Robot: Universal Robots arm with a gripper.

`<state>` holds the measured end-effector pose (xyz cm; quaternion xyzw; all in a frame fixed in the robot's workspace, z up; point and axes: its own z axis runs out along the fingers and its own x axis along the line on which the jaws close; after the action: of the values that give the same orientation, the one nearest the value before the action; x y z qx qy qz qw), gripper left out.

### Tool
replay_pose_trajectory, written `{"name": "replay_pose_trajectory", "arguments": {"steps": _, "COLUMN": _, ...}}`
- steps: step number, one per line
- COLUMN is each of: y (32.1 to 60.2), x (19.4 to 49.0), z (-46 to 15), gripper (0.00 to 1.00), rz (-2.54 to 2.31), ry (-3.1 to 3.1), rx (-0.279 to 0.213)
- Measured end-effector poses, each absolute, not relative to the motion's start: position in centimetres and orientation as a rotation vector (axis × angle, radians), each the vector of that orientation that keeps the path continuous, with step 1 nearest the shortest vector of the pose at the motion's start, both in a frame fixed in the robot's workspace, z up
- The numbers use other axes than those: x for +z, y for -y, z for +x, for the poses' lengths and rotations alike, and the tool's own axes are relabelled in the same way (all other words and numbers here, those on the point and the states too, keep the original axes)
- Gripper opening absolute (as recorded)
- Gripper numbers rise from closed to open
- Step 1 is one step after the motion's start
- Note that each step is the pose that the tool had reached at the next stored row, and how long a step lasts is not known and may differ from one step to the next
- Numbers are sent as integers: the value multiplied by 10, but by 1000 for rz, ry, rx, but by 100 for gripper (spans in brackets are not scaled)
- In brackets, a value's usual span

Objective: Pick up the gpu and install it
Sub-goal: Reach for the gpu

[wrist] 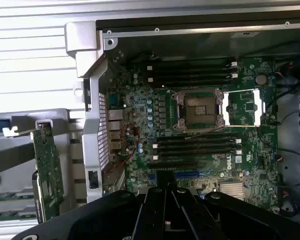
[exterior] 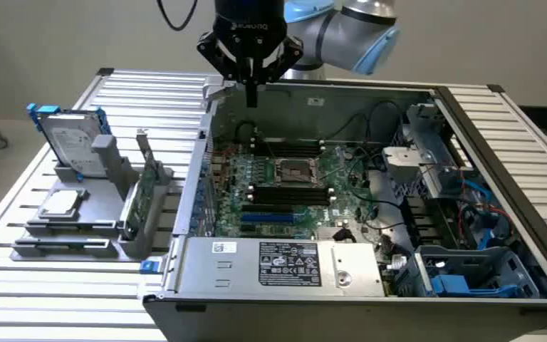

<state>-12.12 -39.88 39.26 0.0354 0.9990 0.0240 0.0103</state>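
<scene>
The gpu stands on edge in a grey holder at the exterior view's left, outside the computer case; its green circuit board and silver end bracket show. The wrist view has the gpu beside the case's side wall. My gripper hangs above the case's far left corner, well apart from the gpu, with its fingers pressed together and nothing between them. Its shut black fingers also appear in the wrist view, over the motherboard.
The open computer case holds the motherboard, cables and a drive cage on the exterior view's right. The grey holder also carries a silver hard drive with blue frame and a small square processor chip. A ribbed metal table lies underneath.
</scene>
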Motion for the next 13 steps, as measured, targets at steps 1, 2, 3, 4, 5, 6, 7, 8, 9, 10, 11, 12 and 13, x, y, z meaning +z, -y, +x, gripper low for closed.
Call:
{"name": "replay_pose_trajectory", "arguments": {"steps": 1, "y": 399, "x": 393, "z": -121, "gripper": 11, "rz": 110, "ry": -3118, "rx": 75}}
{"name": "replay_pose_trajectory", "arguments": {"steps": 2, "y": 399, "x": 393, "z": -121, "gripper": 11, "rz": 110, "ry": -3118, "rx": 75}}
{"name": "replay_pose_trajectory", "arguments": {"steps": 3, "y": 399, "x": 393, "z": -121, "gripper": 11, "rz": 110, "ry": -3118, "rx": 76}}
{"name": "replay_pose_trajectory", "arguments": {"steps": 4, "y": 399, "x": 393, "z": -121, "gripper": 11, "rz": 111, "ry": -3118, "rx": 77}}
{"name": "replay_pose_trajectory", "arguments": {"steps": 5, "y": 399, "x": 393, "z": -121, "gripper": 11, "rz": 111, "ry": -3118, "rx": 78}}
{"name": "replay_pose_trajectory", "arguments": {"steps": 6, "y": 399, "x": 393, "z": -121, "gripper": 11, "rz": 111, "ry": -3118, "rx": 79}}
{"name": "replay_pose_trajectory", "arguments": {"steps": 7, "y": 399, "x": 393, "z": -121, "gripper": 11, "rz": 111, "ry": -3118, "rx": 81}}
{"name": "replay_pose_trajectory", "arguments": {"steps": 8, "y": 399, "x": 393, "z": -123, "gripper": 11, "rz": 110, "ry": -3118, "rx": 82}}
{"name": "replay_pose_trajectory", "arguments": {"steps": 9, "y": 399, "x": 393, "z": -125, "gripper": 11, "rz": 110, "ry": -3118, "rx": 83}}
{"name": "replay_pose_trajectory", "arguments": {"steps": 10, "y": 398, "x": 393, "z": -129, "gripper": 11, "rz": 110, "ry": -3119, "rx": 84}}
{"name": "replay_pose_trajectory", "arguments": {"steps": 11, "y": 398, "x": 393, "z": -132, "gripper": 11, "rz": 110, "ry": -3120, "rx": 85}}
{"name": "replay_pose_trajectory", "arguments": {"steps": 12, "y": 397, "x": 393, "z": -137, "gripper": 11, "rz": 110, "ry": -3121, "rx": 87}}
{"name": "replay_pose_trajectory", "arguments": {"steps": 13, "y": 397, "x": 392, "z": -141, "gripper": 11, "rz": 110, "ry": -3122, "rx": 87}}
